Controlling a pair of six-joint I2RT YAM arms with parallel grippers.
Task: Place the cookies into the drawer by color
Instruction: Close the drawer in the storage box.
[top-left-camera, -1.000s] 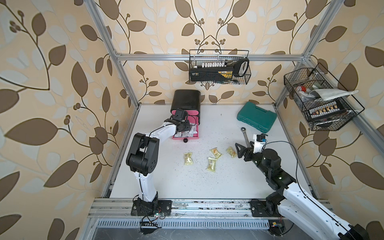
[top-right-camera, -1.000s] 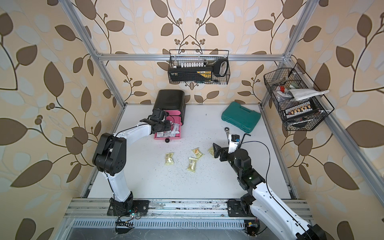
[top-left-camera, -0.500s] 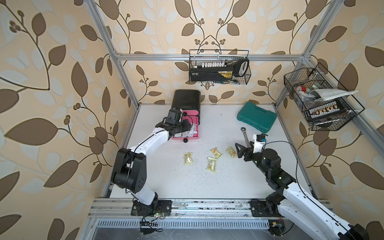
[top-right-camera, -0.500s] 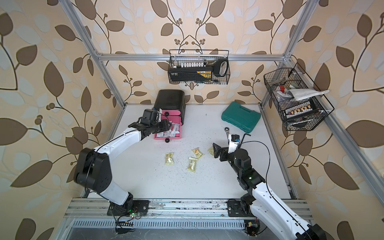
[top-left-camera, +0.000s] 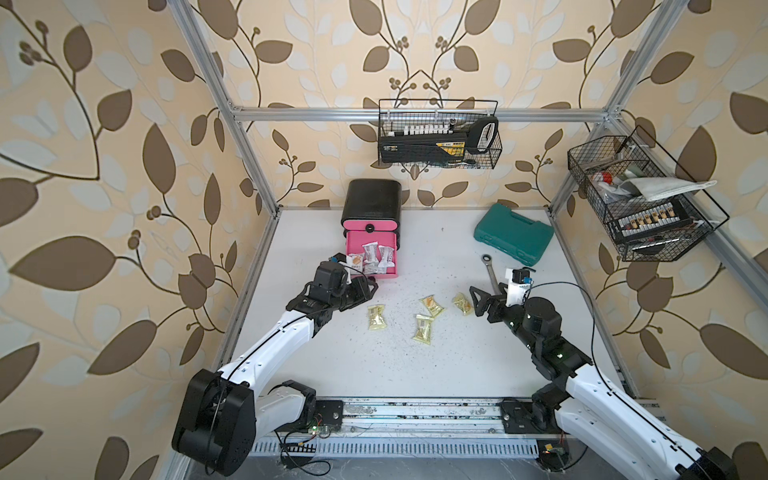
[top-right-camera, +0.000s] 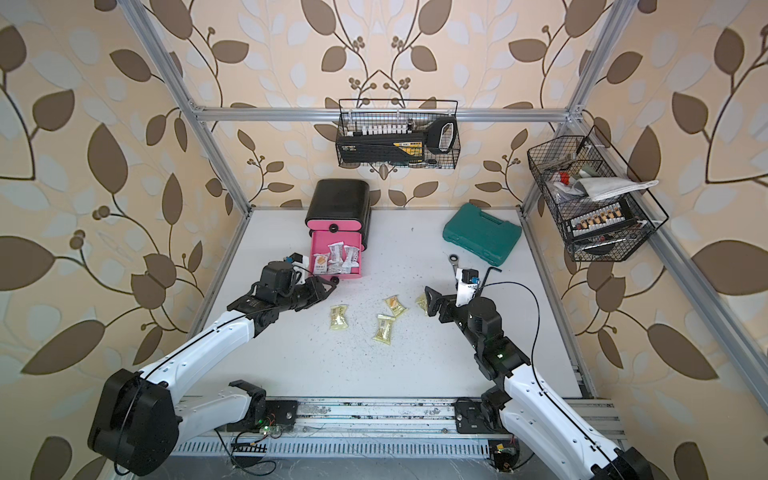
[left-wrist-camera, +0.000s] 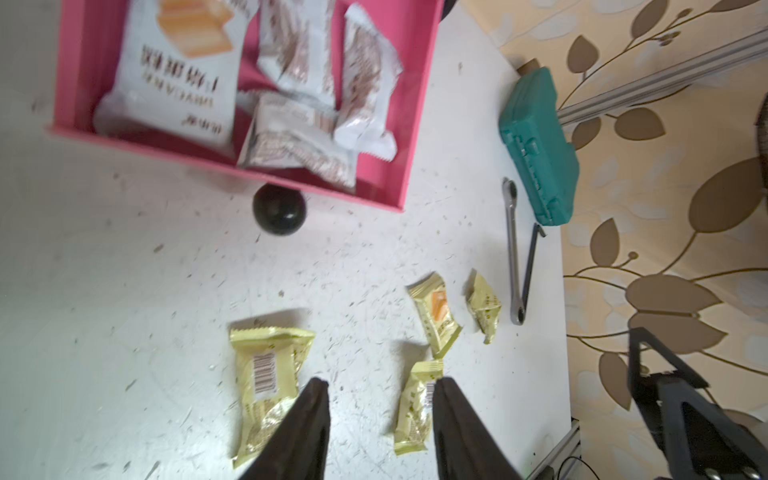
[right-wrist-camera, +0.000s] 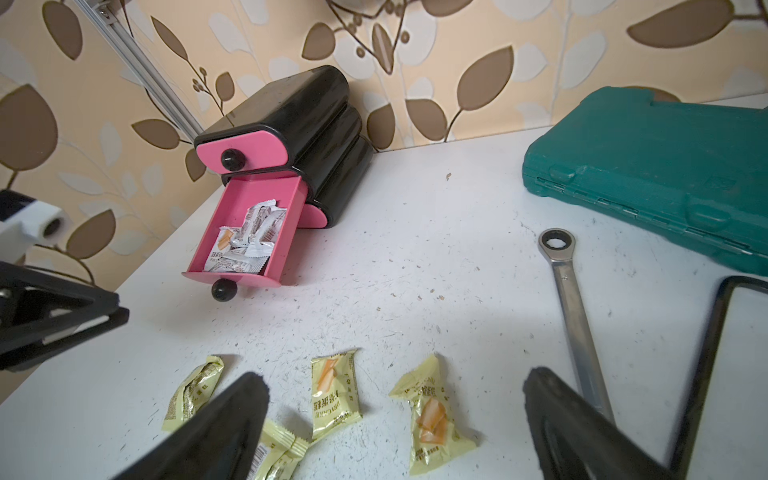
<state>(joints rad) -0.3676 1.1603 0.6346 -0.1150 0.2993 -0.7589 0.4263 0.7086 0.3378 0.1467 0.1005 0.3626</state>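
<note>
Left wrist view: four yellow cookies (left-wrist-camera: 266, 374) lie loose on the desk (top-left-camera: 374, 374), white cookies (left-wrist-camera: 174, 70) sit in the open middle drawer (left-wrist-camera: 405, 124) of the black cabinet (top-left-camera: 374, 197) by the back wall. Left end effector (left-wrist-camera: 380, 382): narrow gap, empty, hovering between that drawer's knob (left-wrist-camera: 279, 210) and the yellow cookies. Right end effector (right-wrist-camera: 395, 376): spread wide, empty, just beside the yellow cookie nearest it. Wrench (left-wrist-camera: 513, 249) and teal case (left-wrist-camera: 540, 149) beyond.
</note>
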